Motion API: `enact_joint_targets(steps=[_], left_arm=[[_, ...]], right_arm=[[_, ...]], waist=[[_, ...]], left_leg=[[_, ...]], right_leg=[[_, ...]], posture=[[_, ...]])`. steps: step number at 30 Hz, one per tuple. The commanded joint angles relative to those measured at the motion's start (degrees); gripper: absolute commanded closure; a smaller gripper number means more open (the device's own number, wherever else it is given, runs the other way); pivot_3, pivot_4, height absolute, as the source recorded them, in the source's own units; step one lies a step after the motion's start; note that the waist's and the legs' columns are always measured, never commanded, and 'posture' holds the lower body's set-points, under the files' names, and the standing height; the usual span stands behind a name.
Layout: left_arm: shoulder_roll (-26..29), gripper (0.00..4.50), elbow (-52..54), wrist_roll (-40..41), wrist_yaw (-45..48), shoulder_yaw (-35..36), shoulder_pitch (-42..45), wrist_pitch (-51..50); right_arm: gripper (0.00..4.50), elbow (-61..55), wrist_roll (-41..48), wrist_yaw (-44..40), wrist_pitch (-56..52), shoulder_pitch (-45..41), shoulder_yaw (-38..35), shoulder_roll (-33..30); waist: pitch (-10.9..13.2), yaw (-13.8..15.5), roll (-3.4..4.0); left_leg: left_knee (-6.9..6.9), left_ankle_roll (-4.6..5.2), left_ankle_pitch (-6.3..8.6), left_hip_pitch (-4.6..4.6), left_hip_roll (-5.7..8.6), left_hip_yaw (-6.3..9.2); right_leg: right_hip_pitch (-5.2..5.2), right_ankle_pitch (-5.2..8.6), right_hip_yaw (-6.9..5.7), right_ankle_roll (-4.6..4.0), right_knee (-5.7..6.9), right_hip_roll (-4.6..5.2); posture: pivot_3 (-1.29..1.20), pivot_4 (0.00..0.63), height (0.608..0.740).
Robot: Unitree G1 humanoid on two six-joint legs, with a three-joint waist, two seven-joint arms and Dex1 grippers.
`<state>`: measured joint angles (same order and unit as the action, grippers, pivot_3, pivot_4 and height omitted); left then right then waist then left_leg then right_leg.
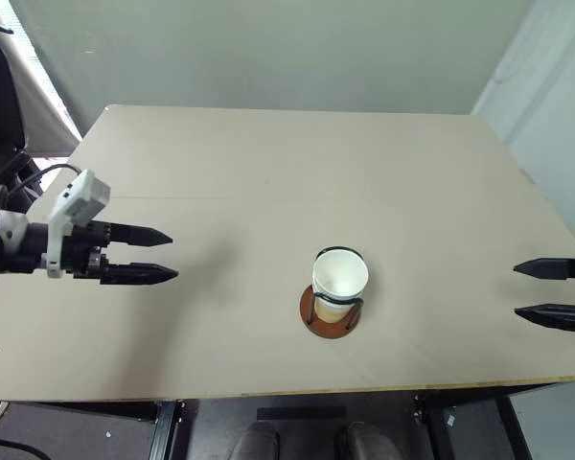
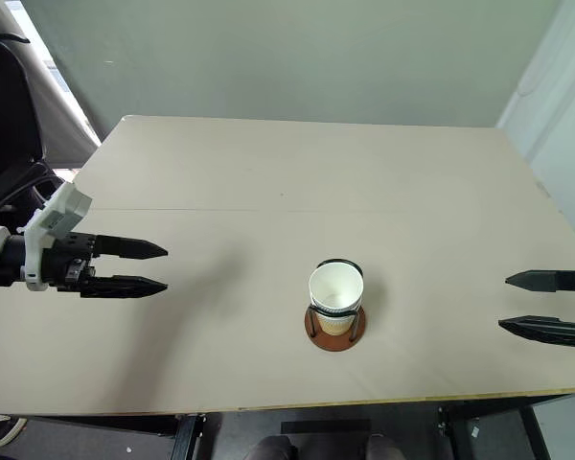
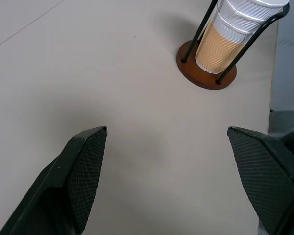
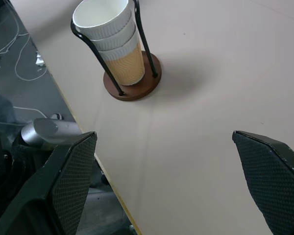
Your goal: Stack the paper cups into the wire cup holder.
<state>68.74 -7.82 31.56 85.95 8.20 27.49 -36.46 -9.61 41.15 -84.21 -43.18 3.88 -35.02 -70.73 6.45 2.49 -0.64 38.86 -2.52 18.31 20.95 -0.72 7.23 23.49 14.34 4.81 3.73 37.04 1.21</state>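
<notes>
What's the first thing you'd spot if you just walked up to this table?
The stack of paper cups nested in the wire cup holder, near the front edge of the tan table. Next, the left gripper and right gripper, one at each side, fingers open and empty.

A: What carries everything here?
B: A pale beige counter (image 1: 268, 182), with a grey-green wall (image 1: 268, 48) behind it.
A: Anything below?
B: Dark floor (image 4: 19, 58) with thin white cables (image 4: 24, 49).
</notes>
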Motion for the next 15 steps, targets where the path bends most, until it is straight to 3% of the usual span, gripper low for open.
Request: enact_joint_targets(steps=[1, 15], left_arm=[[-0.20, 0.30, 1.12, 0.18, -0.45, 0.46, 1.71, -0.21], [-1.12, 0.30, 0.94, -0.61, -1.08, -0.62, 2.74, -0.29]], right_arm=[[0.00, -0.56, 0.08, -0.06, 0.81, -0.68, -0.36, 0.07], [0.00, -0.22, 0.08, 0.14, 0.76, -1.69, 0.29, 0.43]], waist=[[0.00, 0.01, 0.00], [0.00, -0.02, 0.00]], left_leg=[[0.00, 0.00, 0.00, 0.00, 0.00, 0.00], [-0.01, -0.01, 0.01, 0.00, 0.00, -0.01]], right_leg=[[0.00, 0.00, 0.00, 0.00, 0.00, 0.00], [0.01, 0.00, 0.00, -0.01, 0.00, 0.00]], posture=[[0.00, 0.150, 0.740], [0.00, 0.150, 0.740]])
